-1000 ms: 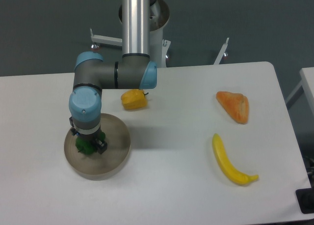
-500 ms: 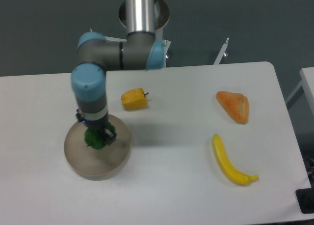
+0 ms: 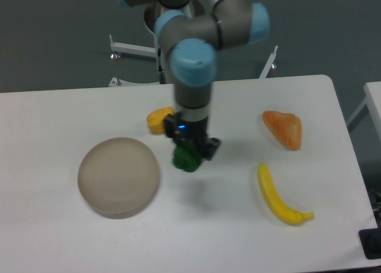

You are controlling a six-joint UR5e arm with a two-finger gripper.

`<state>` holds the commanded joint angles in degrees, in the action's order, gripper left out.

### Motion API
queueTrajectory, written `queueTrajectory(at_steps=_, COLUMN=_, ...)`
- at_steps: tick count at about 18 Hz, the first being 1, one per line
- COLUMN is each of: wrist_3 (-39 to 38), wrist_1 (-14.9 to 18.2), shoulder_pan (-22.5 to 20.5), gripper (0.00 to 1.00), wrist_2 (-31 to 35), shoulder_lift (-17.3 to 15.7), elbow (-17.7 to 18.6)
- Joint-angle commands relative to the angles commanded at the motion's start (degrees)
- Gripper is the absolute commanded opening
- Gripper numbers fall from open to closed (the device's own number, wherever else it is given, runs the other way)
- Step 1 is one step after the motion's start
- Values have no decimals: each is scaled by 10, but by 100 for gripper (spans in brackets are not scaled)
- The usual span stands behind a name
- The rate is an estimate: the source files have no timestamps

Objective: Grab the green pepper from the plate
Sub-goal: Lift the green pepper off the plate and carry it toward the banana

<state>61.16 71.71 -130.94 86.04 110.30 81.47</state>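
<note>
The green pepper point(image 3: 187, 158) is held in the jaws of the gripper point(image 3: 191, 151), lifted clear of the plate point(image 3: 119, 176) and carried over the bare middle of the worktop point(image 3: 71, 115). The jaws are closed narrow around it; only the lower part of the pepper shows beneath the fingers.

Risks, as judged:
- The pepper is glossy and lumpy, so contact is probably limited to a few bumps. A slip or a twist in the jaws is possible if the arm is swung fast.
- If it is dropped here, it would likely roll, toward the banana point(image 3: 280, 195) at the right front or toward the front edge.
- The yellow pepper point(image 3: 158, 119) sits just behind the wrist, partly hidden by it. A low backward move could knock it.
- How deep the grasp sits cannot be told; the blur on the gripper hides the finger tips.

Change against the earlier frames:
- The pepper was on the plate near the left edge, with the gripper down over it. The plate is now empty.
- The arm has been swung right, toward the centre, and the wrist has been raised.
- The plate, yellow pepper, banana and the orange wedge point(image 3: 284, 129) near the right edge are unmoved.
</note>
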Motion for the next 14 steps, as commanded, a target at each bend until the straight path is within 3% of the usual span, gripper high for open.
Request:
queueTrajectory(at_steps=4, wrist_3=125, wrist_1=9, shoulder_pan=-36, gripper=21, wrist_2=50, shoulder_lift=9, elbow=2)
queueTrajectory(at_steps=10, wrist_3=192, wrist_1=11, shoulder_pan=-44, gripper=19, wrist_2=59, shoulder_lift=25, elbow=-5)
queueTrajectory(at_steps=14, wrist_3=199, wrist_1=12, shoulder_pan=-43, gripper=19, wrist_2=53, shoulder_lift=31, elbow=-11)
